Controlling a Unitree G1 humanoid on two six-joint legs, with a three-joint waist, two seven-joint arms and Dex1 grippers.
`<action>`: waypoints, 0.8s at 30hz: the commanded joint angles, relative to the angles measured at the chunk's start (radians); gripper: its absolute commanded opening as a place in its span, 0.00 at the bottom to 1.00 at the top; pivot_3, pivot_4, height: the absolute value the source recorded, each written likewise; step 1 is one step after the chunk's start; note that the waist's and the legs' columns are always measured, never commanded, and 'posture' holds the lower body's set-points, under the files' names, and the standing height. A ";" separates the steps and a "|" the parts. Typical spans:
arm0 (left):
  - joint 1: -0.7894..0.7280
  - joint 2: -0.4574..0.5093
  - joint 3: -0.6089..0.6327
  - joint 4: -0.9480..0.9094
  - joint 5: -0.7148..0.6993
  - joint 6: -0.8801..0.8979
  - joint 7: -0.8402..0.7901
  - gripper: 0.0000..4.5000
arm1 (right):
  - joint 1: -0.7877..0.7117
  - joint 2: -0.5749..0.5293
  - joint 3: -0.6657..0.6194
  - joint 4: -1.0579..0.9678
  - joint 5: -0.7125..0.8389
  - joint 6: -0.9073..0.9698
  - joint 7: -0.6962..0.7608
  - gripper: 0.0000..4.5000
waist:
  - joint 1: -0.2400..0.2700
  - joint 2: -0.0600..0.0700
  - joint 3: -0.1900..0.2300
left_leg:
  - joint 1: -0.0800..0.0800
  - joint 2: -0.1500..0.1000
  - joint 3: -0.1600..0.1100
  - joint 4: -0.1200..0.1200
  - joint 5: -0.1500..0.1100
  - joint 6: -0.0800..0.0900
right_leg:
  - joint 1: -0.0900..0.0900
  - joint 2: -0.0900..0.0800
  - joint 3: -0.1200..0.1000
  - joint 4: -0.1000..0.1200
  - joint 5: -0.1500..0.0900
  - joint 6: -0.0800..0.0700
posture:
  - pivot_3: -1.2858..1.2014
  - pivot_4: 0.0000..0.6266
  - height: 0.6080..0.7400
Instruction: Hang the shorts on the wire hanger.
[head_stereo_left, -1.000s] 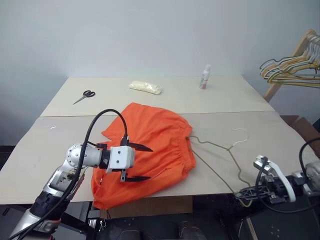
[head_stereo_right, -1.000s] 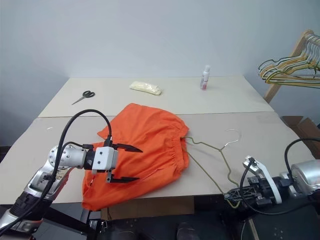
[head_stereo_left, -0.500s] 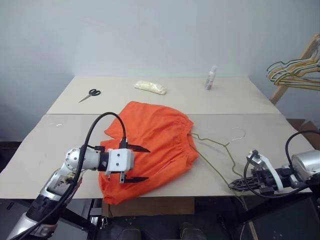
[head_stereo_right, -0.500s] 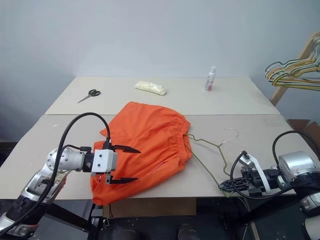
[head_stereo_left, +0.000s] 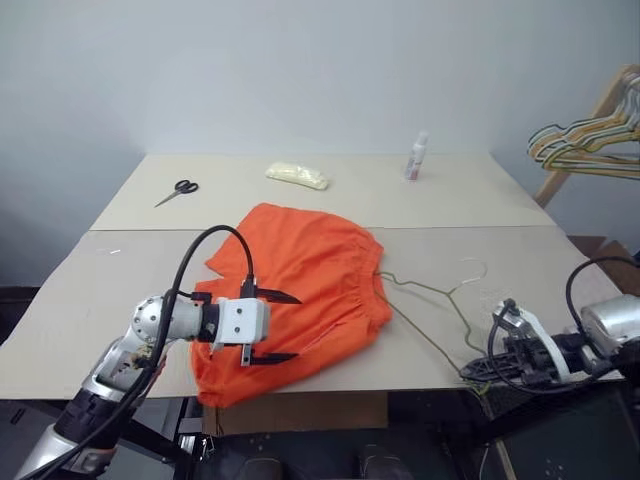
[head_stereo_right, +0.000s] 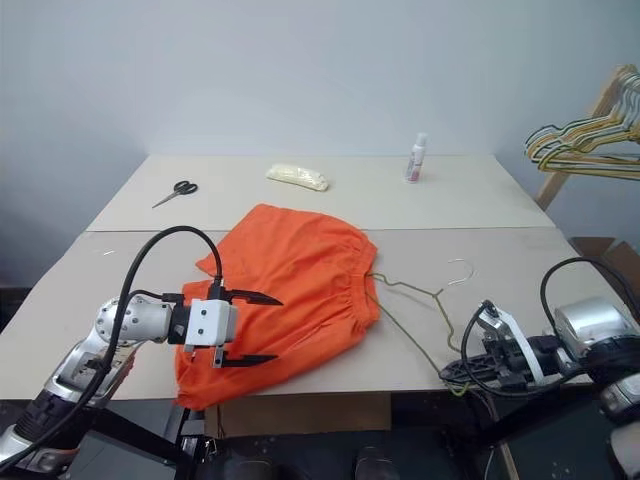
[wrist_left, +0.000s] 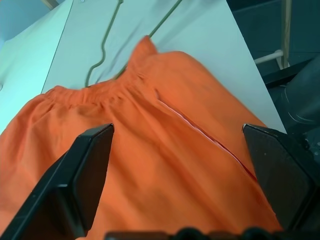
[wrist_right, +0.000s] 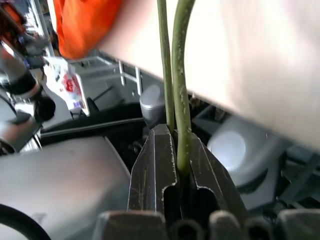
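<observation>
The shorts (head_stereo_left: 300, 290) lie spread on the near half of the counter (head_stereo_left: 560, 265), their lower end drooping over its front edge, and the left pincer (head_stereo_left: 272, 326) hovers just above them with its two black fingers spread wide, holding nothing. The wire hanger (head_stereo_left: 432, 305) lies flat with one end in or under the gathered waistband, hook toward the back, its near corner reaching past the counter's front edge. There the right pincer (head_stereo_right: 452, 371) is clamped tight on the wire.
</observation>
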 joint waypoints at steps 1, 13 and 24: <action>-0.025 -0.006 0.001 -0.005 0.007 -0.025 0.010 0.99 | -0.052 0.031 -0.019 0.046 -0.024 0.013 0.023 0.00 | 0.002 0.000 0.000 | 0.000 0.000 0.000 0.001 0.000 0.000 | 0.000 0.000 0.000 0.000 0.000 0.000 | 0.56 0.00 1.00; -0.012 -0.003 0.004 -0.009 0.020 -0.035 0.015 0.99 | 0.051 -0.199 0.167 -0.370 0.194 -0.184 0.063 0.00 | 0.026 0.001 0.001 | -0.002 0.000 -0.001 0.002 -0.001 0.002 | -0.001 -0.001 -0.001 0.000 0.000 0.001 | 0.56 0.00 1.00; -0.014 -0.018 -0.018 0.004 0.028 -0.049 0.017 0.99 | -0.056 -0.044 0.128 -0.037 0.093 -0.103 0.063 0.00 | 0.028 0.002 0.000 | -0.002 0.001 0.000 0.004 -0.001 0.002 | -0.001 0.000 0.000 0.000 0.002 -0.001 | 0.55 0.00 1.00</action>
